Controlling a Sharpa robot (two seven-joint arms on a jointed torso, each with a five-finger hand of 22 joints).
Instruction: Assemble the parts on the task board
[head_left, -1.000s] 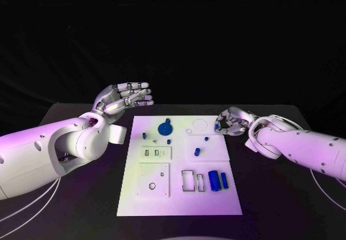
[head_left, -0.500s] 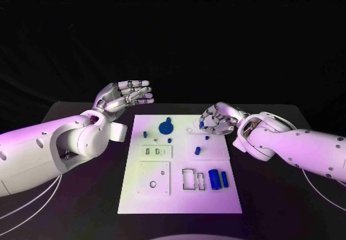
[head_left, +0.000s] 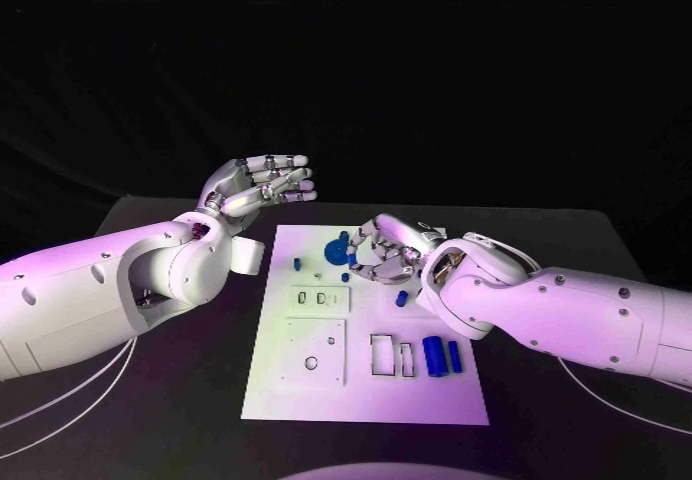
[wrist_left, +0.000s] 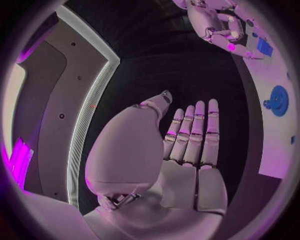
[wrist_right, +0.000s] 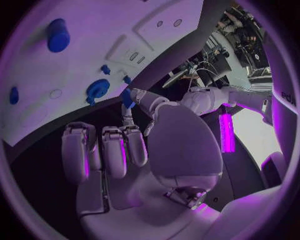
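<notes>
the right hand (head_left: 387, 250) has been travelling leftward from the board's right edge and is now hanging over the far middle of the flat white rectangular task board (head_left: 310, 395), close beside the round blue gear-like disc (head_left: 338, 251). that is probably the carry after a pick, with no part seated yet. its fingers are curling inward; a small blue piece is showing at the fingertips in the right wrist view (wrist_right: 127, 98), and it is probably being pinched. the left hand (head_left: 263, 185) is staying raised beyond the board's far left corner, fingers straight and nearly together, holding nothing. two blue cylinders (head_left: 441, 356) are lying near the board's right edge.
</notes>
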